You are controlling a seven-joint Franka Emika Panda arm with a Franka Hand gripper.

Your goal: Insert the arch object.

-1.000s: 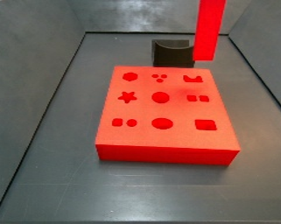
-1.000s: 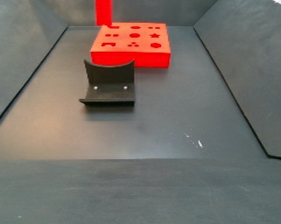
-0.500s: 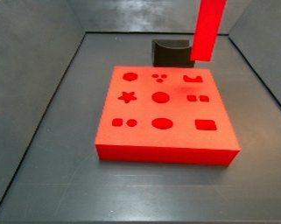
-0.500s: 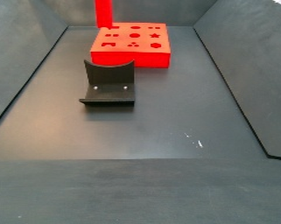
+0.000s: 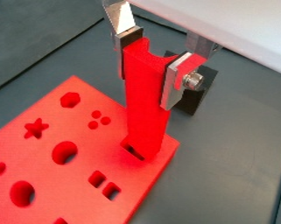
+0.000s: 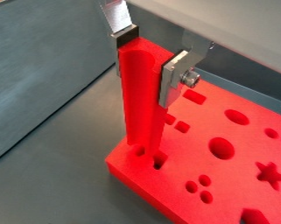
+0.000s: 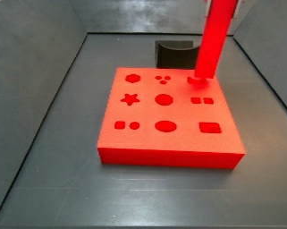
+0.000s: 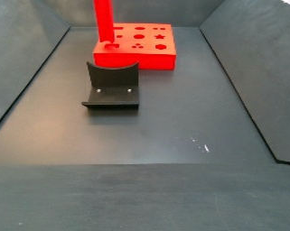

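The arch object (image 5: 145,105) is a long bright red bar, held upright. My gripper (image 5: 152,57) is shut on its upper part, one silver finger (image 5: 122,26) on each side. It also shows in a wrist view (image 6: 143,96) with the gripper (image 6: 149,57) around it. In a side view the bar (image 7: 209,45) stands on the red board (image 7: 170,134), its lower end at the arch-shaped cutout (image 7: 199,82) near the board's far right corner. The bar (image 8: 102,23) and board (image 8: 141,56) show small in a side view. The gripper is out of frame in one side view, and only its fingertips show in the other.
The board has several other shape cutouts, such as a star (image 7: 130,99) and a circle (image 7: 164,126). The dark fixture (image 7: 175,51) stands just behind the board; it also shows in a side view (image 8: 111,86). Grey walls enclose the dark floor (image 8: 172,153).
The bar has come down. Its lower end, which hung above the board's far right corner, now meets the board at the arch-shaped cutout.
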